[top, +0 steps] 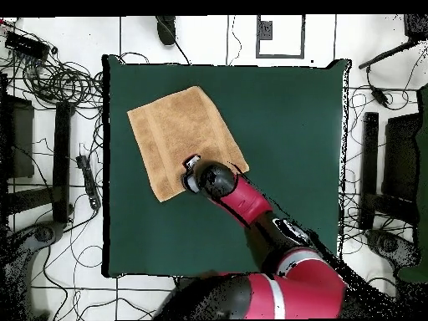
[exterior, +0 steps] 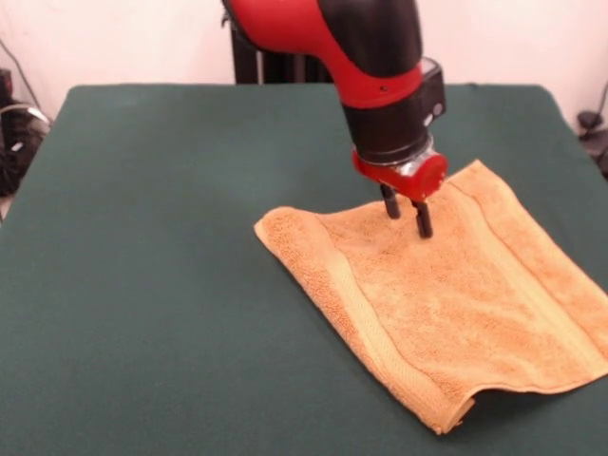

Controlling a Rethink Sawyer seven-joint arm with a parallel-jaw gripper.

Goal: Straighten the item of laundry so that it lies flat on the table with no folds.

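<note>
Gripper (exterior: 407, 217) over the towel's (exterior: 456, 304) far edge, on the green table (exterior: 142, 237).

In the front view the towel lies spread on the table's right side, reaching toward the near right corner; its near corner is curled up off the felt, and a paler band runs along the left edge and another along the right. The arm (exterior: 351, 47) comes down from above, and the two dark fingers (exterior: 423, 220) stand fully open, tips at or just above the terry near the far edge, holding nothing that shows. From overhead the towel (top: 180, 134) sits in the table's (top: 292, 125) upper left part, tilted to the table's sides, with the gripper (top: 192, 171) over its lower edge.
</note>
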